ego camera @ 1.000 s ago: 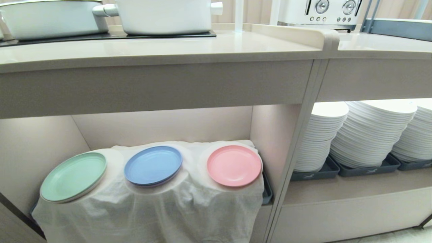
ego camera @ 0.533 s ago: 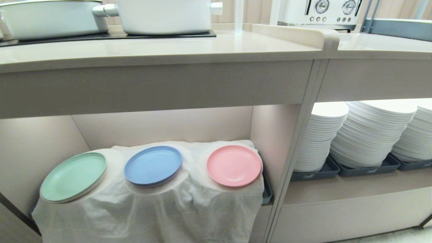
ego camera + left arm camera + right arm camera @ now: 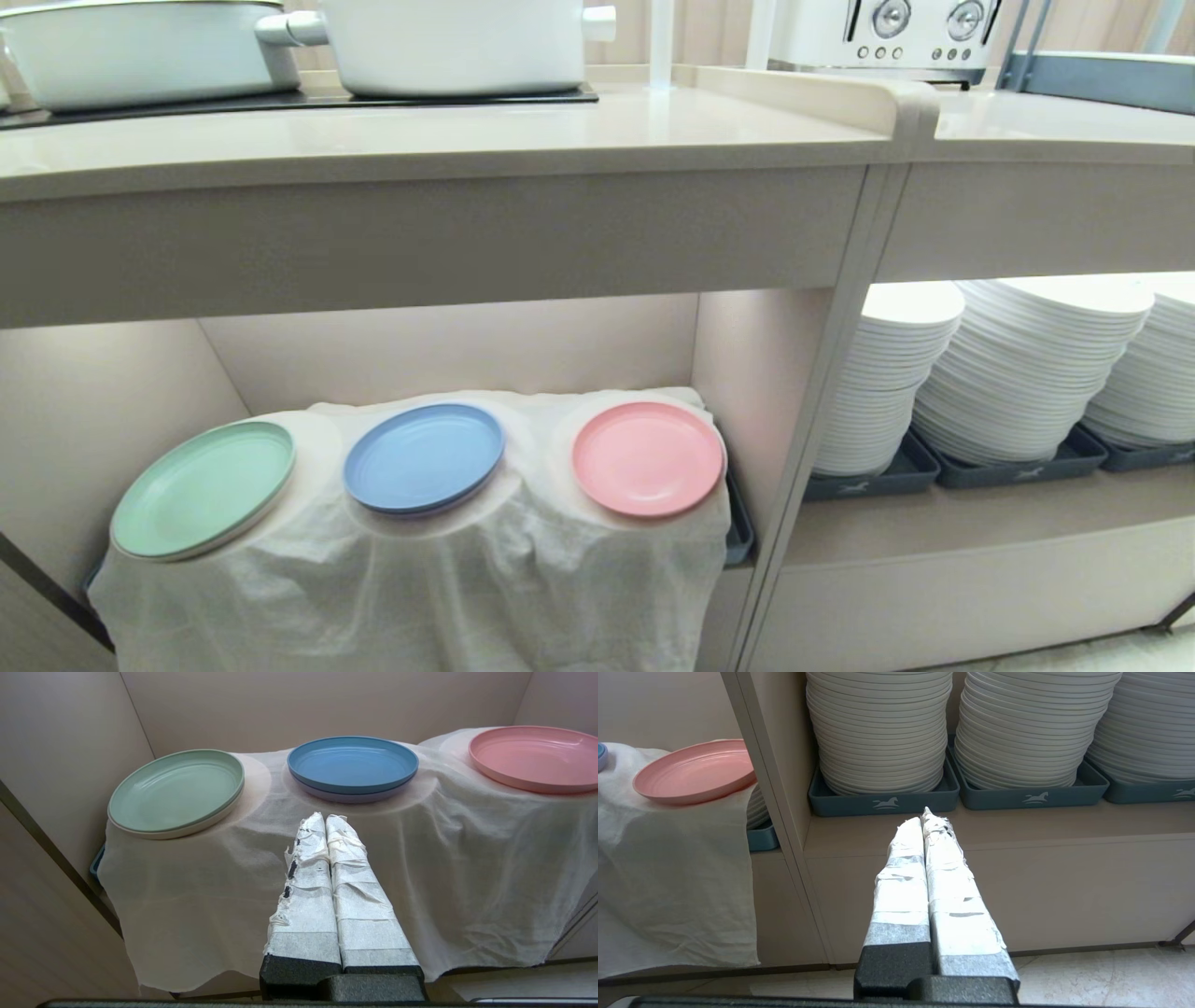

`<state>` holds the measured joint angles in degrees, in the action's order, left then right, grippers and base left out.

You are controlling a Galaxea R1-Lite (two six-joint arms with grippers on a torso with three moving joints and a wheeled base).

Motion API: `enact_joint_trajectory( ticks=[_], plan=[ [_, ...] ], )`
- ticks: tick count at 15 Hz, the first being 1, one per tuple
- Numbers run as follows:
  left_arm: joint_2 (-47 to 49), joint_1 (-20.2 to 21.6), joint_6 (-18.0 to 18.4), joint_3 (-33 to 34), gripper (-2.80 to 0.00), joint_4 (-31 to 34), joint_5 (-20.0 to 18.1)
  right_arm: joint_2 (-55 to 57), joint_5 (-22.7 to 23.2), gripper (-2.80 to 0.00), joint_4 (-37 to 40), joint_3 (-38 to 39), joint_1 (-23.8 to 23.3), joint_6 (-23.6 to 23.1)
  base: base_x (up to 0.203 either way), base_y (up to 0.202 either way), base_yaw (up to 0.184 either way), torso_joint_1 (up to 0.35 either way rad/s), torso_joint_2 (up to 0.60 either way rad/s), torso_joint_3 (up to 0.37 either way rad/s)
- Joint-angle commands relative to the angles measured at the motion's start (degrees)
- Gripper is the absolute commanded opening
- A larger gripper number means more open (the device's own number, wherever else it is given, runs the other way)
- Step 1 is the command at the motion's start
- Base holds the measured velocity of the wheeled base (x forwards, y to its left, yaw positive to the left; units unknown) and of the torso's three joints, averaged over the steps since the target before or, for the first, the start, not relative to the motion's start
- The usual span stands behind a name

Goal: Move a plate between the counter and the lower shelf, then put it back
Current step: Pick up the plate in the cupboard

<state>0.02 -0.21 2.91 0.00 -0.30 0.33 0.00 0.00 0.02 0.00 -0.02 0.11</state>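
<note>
head view: plate [image 3: 648, 457] on lower shelf [image 3: 448, 350], five o'clock below counter [image 3: 448, 131].
my claws: left gripper [image 3: 325, 820] and right gripper [image 3: 927, 820] pressed together, empty.
progress: probably nothing begun; everything left.

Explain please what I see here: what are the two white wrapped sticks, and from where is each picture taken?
The sticks are a two-armed robot's fingers, wrapped in tape. One picture comes from a camera on its head, the others from a camera on each wrist. The left gripper is shut, holds nothing, and faces the lower shelf, where a white cloth carries a green plate, a blue plate and the pink plate. The right gripper, also shut and empty, faces stacked white plates in dark trays. Above, the counter bears two white pots.
</note>
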Motion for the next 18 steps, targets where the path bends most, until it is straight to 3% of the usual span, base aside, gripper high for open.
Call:
enact_joint_trajectory(
  ticks=[1, 18],
  plan=[
    [-0.02, 0.01, -0.01, 0.00, -2.80, -0.05, 0.02, 0.00, 0.00, -2.80, -0.02, 0.00, -0.05, -0.02, 0.000, 0.000, 0.000, 0.000, 0.00, 0.000],
    [-0.02, -0.06, -0.10, 0.00, -2.80, -0.05, 0.02, 0.00, 0.00, -2.80, 0.01, 0.00, 0.02, -0.02, 0.000, 0.000, 0.000, 0.000, 0.00, 0.000]
  ],
)
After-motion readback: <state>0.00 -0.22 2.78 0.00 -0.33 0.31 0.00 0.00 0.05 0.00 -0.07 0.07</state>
